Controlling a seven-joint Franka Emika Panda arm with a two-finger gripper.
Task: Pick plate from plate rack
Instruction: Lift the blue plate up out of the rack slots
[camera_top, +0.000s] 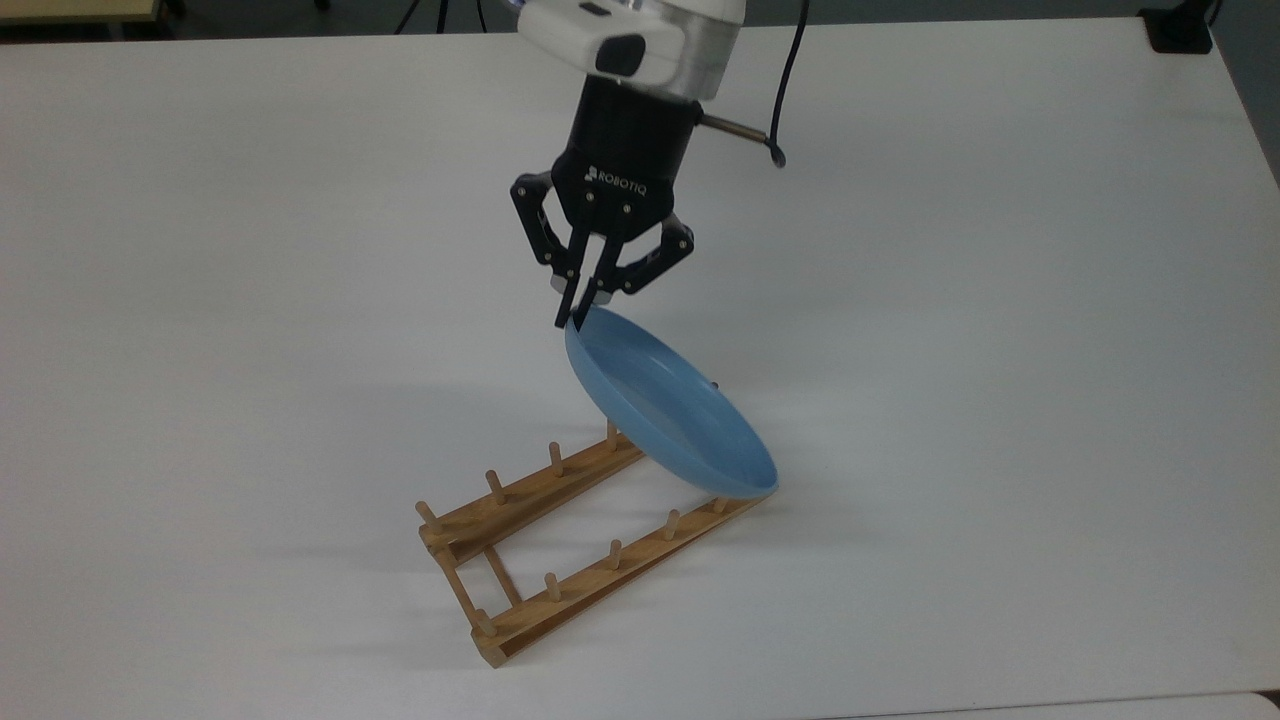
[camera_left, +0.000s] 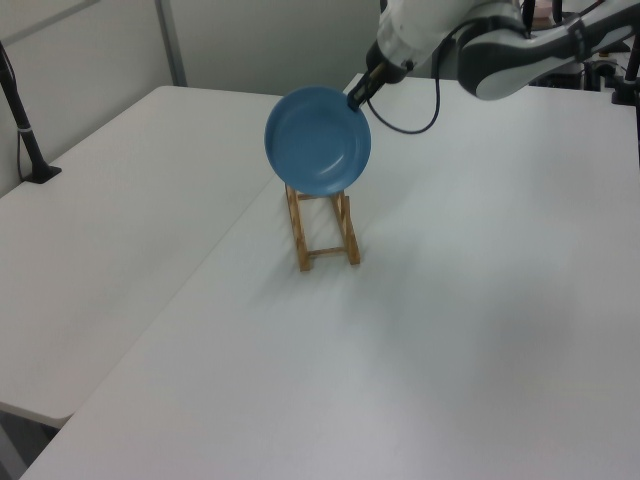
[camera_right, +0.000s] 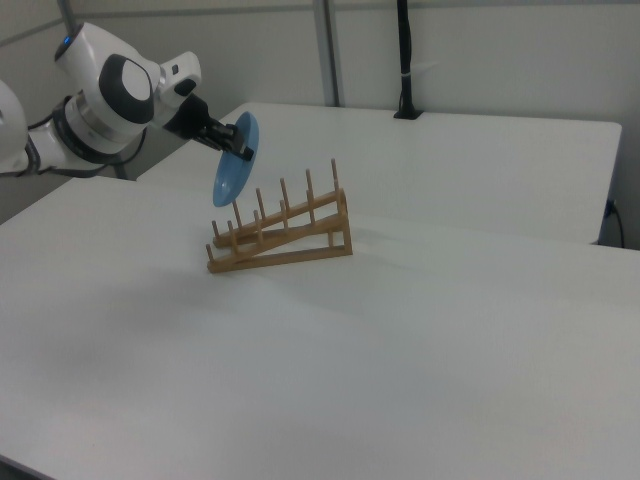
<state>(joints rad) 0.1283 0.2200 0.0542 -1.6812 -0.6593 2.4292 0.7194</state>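
The tool (camera_top: 585, 305) pinches the plate (camera_top: 668, 408) by its upper rim; the plate hangs tilted below it, over the plate rack's (camera_top: 560, 535) right end in the top view, near its pegs.

I work over a broad white table (camera_top: 1000, 400), matte and evenly lit, with soft shadows. A second white table (camera_left: 120, 200) butts against it along a thin seam (the left view shows the join best). A black post (camera_right: 404, 60) stands clamped at the far table's edge, and pale grey wall panels (camera_right: 500, 50) with metal uprights close the room behind.
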